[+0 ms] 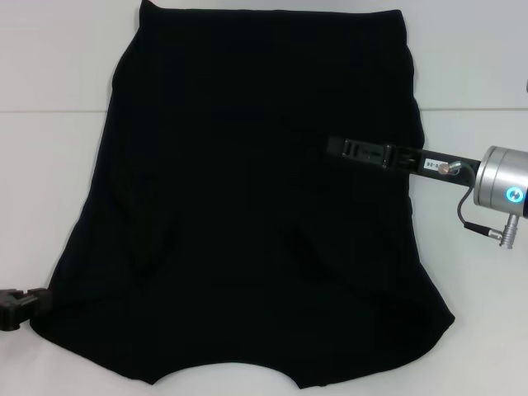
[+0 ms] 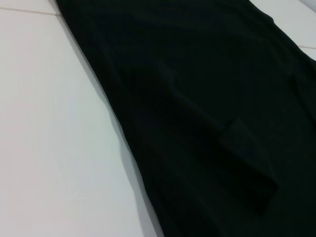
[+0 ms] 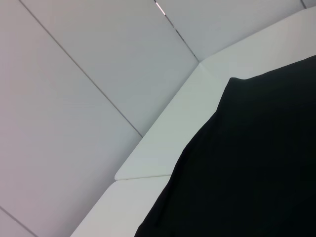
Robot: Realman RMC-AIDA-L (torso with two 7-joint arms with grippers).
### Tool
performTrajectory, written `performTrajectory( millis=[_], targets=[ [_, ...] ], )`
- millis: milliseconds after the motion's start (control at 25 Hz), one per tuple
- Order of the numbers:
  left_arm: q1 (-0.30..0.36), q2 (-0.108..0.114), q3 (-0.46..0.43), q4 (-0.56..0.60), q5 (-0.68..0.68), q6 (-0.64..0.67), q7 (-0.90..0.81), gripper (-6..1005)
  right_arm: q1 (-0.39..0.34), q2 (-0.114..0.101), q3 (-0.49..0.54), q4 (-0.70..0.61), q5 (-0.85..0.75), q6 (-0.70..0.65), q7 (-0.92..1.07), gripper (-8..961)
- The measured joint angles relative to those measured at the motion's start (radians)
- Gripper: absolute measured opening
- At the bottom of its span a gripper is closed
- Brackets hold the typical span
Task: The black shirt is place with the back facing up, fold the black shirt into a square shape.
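Black shirt (image 1: 247, 206) spread flat across white table (image 1: 49, 165).
Right gripper (image 1: 346, 148) reaching over shirt's right half, left gripper (image 1: 16, 307) beside near left corner; jaw state impossible to tell for either.

Only a little text can be made out. A small white label (image 1: 430, 162) sits on the right arm (image 1: 462, 169) near the wrist, its print a few digits with a dash, too small to read exactly. The black shirt (image 1: 239, 206) is plain.
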Motion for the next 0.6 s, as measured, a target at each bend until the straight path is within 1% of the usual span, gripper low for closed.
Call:
performTrajectory(
  millis=[120,240,440,600],
  targets=[
    [0.000,0.002,-0.001,0.002,0.000,0.002,-0.004,210,-0.009,-0.004,0.000,0.000,0.000,-0.015,0.001,855],
    [0.003,0.004,-0.009,0.006,0.002,0.003,-0.008,138,-0.026,-0.018,-0.002,0.001,-0.003,-0.058,0.006,855],
    [0.010,0.005,-0.023,0.027,0.012,0.016,-0.022,51,-0.078,-0.064,-0.009,0.002,-0.029,-0.144,0.063,855],
    [0.012,0.005,-0.032,0.039,0.012,0.036,-0.036,52,-0.131,-0.108,-0.009,0.001,-0.057,-0.196,0.114,854]
  ],
)
